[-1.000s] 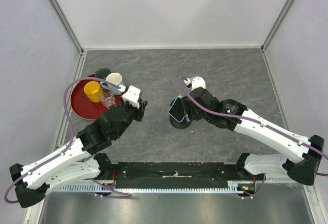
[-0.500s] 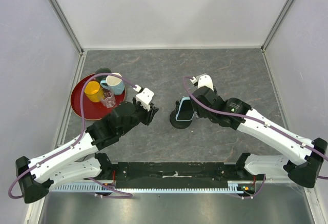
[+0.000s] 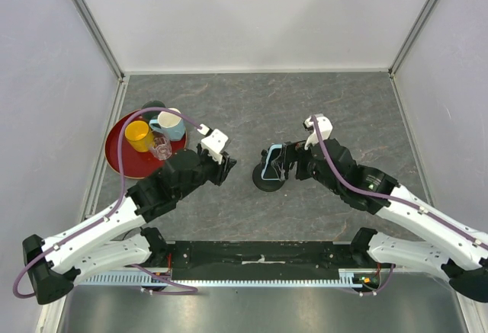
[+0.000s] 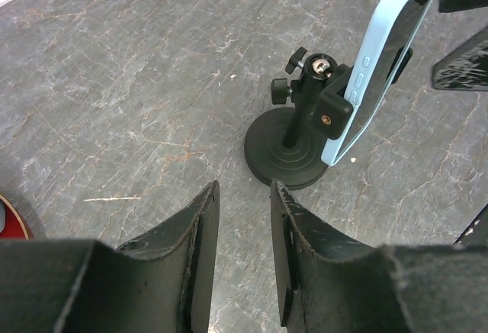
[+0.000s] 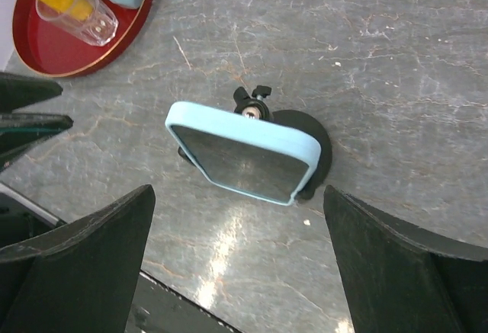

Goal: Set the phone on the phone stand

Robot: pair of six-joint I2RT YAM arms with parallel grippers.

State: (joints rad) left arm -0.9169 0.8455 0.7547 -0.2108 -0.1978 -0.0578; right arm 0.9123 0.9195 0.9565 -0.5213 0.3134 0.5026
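Phone sitting tilted in phone stand cradle, mid-counter, long axis slanting up to the right. Right gripper hanging just right, jaws gaping wide, gripping nothing. Left gripper pointing from left, farther off, jaws narrowly parted.

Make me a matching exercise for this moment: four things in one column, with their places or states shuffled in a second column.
Column one:
1. phone
2. phone stand
3. red tray
4. right gripper

Column two:
A. open, both fingers to the right of the phone, touching nothing
B. standing on its round base on the grey table
C. at the table's left edge, carrying cups
D. mounted on the stand, leaning

Pairs: 1-D, 2-B, 3-C, 4-A
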